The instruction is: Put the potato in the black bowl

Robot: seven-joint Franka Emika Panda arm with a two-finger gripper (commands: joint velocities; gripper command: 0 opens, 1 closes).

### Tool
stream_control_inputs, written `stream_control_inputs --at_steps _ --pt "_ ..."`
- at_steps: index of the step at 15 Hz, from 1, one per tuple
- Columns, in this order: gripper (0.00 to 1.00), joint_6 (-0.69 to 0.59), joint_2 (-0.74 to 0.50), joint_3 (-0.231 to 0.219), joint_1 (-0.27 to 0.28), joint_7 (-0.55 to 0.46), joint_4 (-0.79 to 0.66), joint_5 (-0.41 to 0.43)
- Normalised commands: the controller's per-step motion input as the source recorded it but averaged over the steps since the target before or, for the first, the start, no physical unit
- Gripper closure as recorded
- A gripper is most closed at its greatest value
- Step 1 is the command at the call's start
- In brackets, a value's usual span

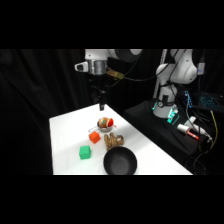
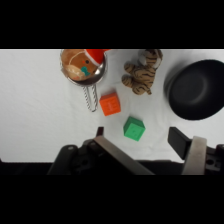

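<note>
overhead, the end effector (image 1: pixel 101 106) hangs above the table's (image 1: pixel 65 130) far edge with its fingers spread wide and nothing between them. the potato (image 2: pixel 76 70) sits in the small metal strainer bowl (image 2: pixel 98 75) beside a red piece, apart from the black bowl (image 2: pixel 196 90). between them lie a striped toy tiger (image 2: pixel 141 75), an orange cube (image 2: pixel 110 105) and a green cube (image 2: pixel 134 128).

No readable text, label, brand, number or sign can be made out on anything in the side view or the wrist view.
</note>
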Motion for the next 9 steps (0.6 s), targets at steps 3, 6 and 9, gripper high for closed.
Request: stream_control_inputs --at_steps 3,6,9 --pt "0.0 0.02 0.0 0.008 -0.026 0.01 0.0 -0.01" --pt "0.0 0.08 0.0 -0.044 -0.073 0.02 -0.02 -0.002" --pt "0.0 0.13 -0.03 -0.093 -0.116 0.01 -0.08 0.042"
